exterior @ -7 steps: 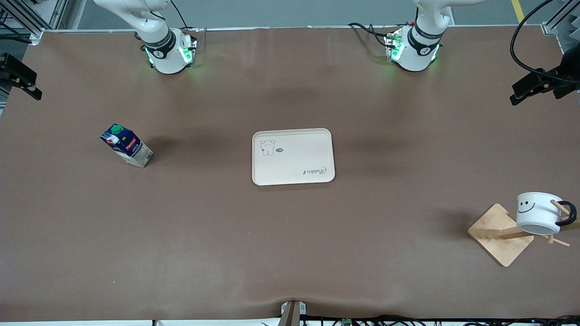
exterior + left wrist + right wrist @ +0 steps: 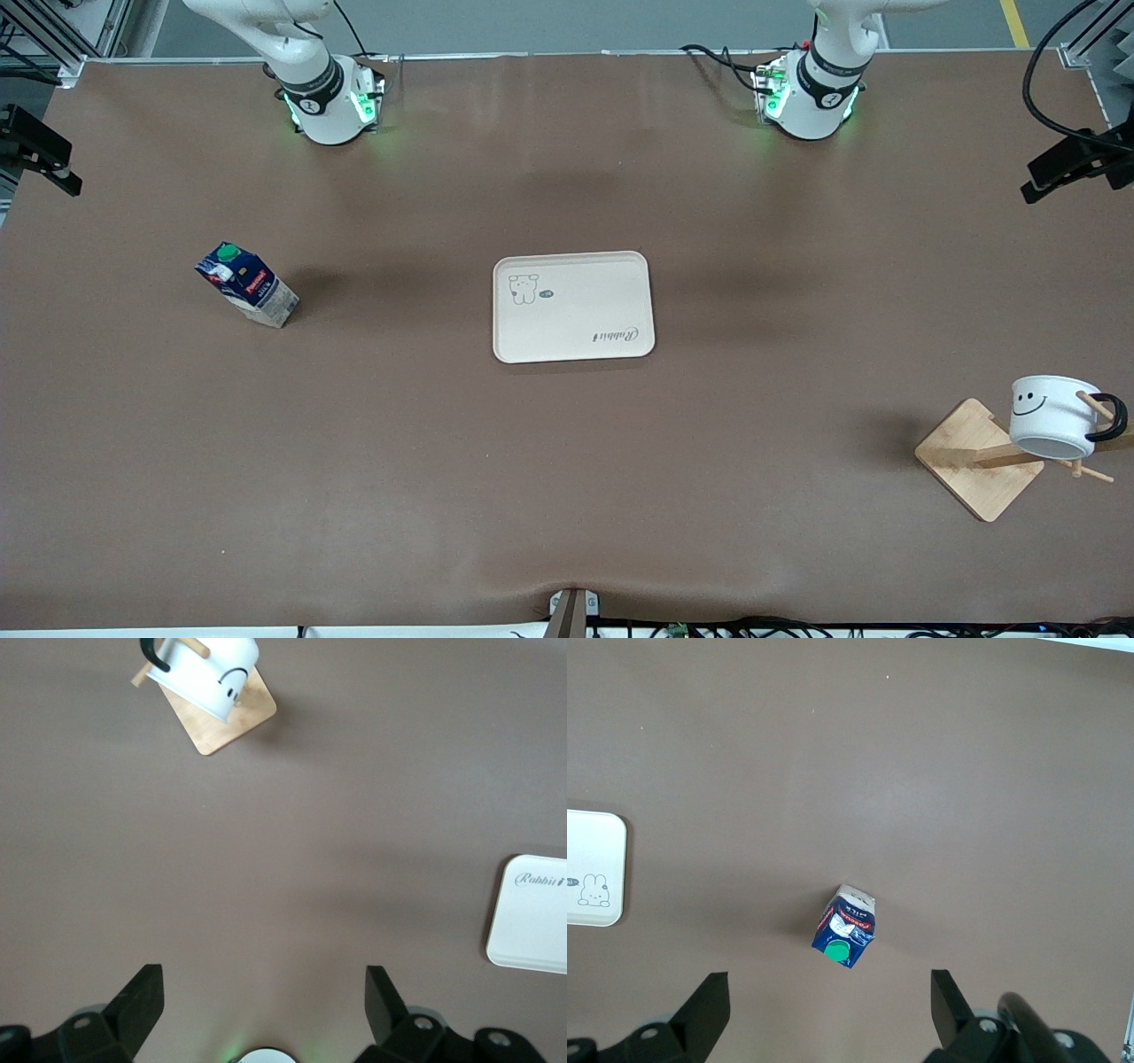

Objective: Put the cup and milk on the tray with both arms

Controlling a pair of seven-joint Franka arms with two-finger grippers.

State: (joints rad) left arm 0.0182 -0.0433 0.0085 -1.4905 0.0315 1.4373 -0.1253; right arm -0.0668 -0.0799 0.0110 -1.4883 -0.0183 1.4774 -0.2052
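The cream tray [image 2: 573,307] lies in the middle of the table. The milk [image 2: 248,285], a dark blue carton with a green cap, stands toward the right arm's end. The white smiley cup [image 2: 1052,416] hangs by its black handle on a peg of a wooden stand, toward the left arm's end. My left gripper [image 2: 264,990] is open and empty, high over bare table, with the cup [image 2: 208,673] and a tray corner [image 2: 532,912] in its view. My right gripper [image 2: 828,992] is open and empty, high over the table near the milk [image 2: 846,937]. Both grippers show in the front view.
The stand's square wooden base [image 2: 974,461] sits under the cup near the table's edge. My black grippers [image 2: 1076,164] [image 2: 35,151] stick in at both ends of the table. The two arm bases [image 2: 332,102] [image 2: 811,97] glow green.
My left gripper and its cable at the left arm's end of the table have shifted slightly outward. The cup, milk and tray have not moved.
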